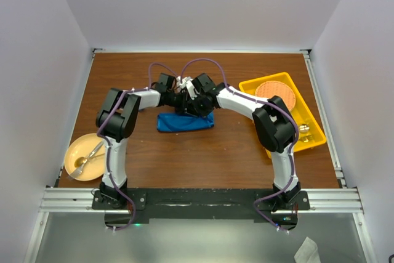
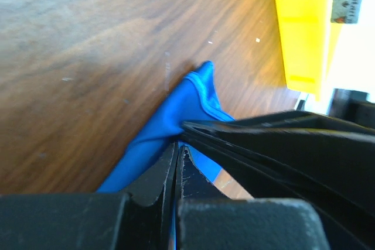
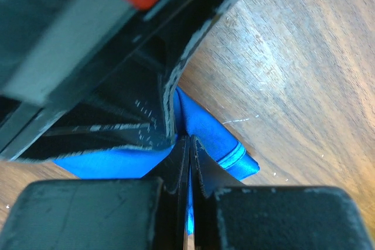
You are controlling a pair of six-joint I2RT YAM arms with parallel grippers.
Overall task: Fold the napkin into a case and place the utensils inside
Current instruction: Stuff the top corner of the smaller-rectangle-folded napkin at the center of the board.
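Note:
The blue napkin (image 1: pixel 184 122) lies on the table as a narrow, flat oblong, lengthwise left to right. Both grippers meet over its back edge. In the left wrist view my left gripper (image 2: pixel 177 144) is shut, with a sliver of blue cloth between its fingers and the napkin (image 2: pixel 176 115) bunched just ahead. The right wrist view shows my right gripper (image 3: pixel 188 137) shut on a fold of the napkin (image 3: pixel 220 139), next to a hemmed corner. From above, the left gripper (image 1: pixel 180 98) and right gripper (image 1: pixel 191 104) almost touch. The utensils are in view from above.
A yellow tray (image 1: pixel 311 140) at the right holds an orange disc (image 1: pixel 274 93) and some gold metal pieces. It also shows as a yellow tray (image 2: pixel 299 21) in the left wrist view. A yellow plate (image 1: pixel 75 149) with gold cutlery sits front left.

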